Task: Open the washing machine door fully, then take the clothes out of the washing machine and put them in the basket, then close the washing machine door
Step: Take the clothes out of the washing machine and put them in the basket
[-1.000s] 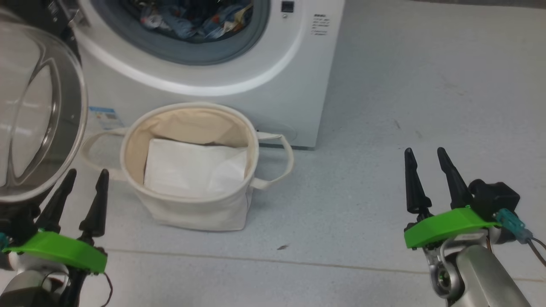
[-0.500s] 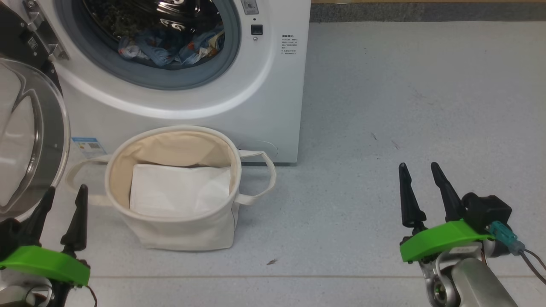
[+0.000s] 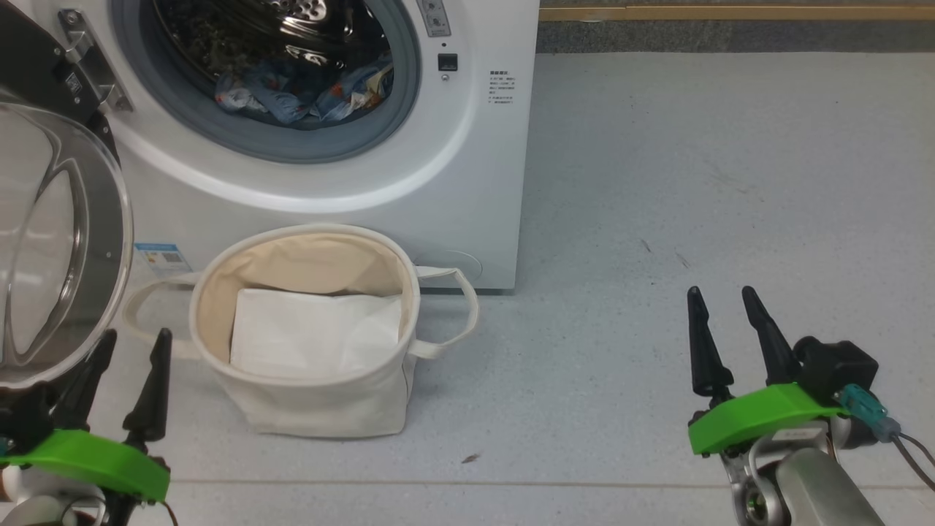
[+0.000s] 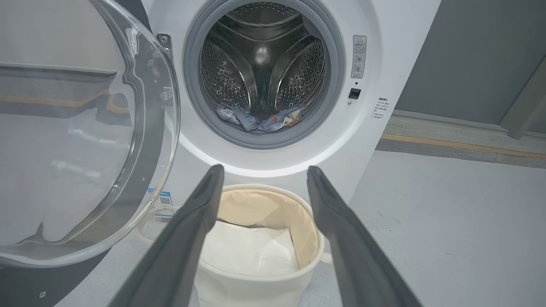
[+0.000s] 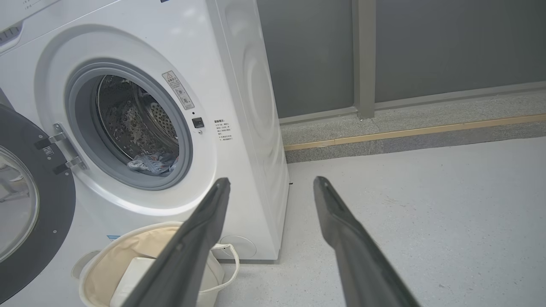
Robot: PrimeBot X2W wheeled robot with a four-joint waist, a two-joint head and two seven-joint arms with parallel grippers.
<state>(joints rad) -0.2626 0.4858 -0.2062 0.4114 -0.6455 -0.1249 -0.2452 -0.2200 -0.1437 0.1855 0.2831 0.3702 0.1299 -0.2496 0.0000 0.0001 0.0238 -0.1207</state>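
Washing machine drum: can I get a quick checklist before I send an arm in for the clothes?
1. Washing machine door stands clear of the mouth of the drum: ok.
2. Clothes lie low at its front: ok.
3. Left gripper open, empty: ok.
4. Right gripper open, empty: ok.
5. Basket upright before the washing machine, white sheet inside: ok.
6. Clothes free of snags: cannot tell.

Grey floor (image 3: 694, 183), dk grey wall (image 5: 426, 42).

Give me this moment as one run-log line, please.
door open | clothes in drum | basket holds white sheet | left gripper open | right gripper open
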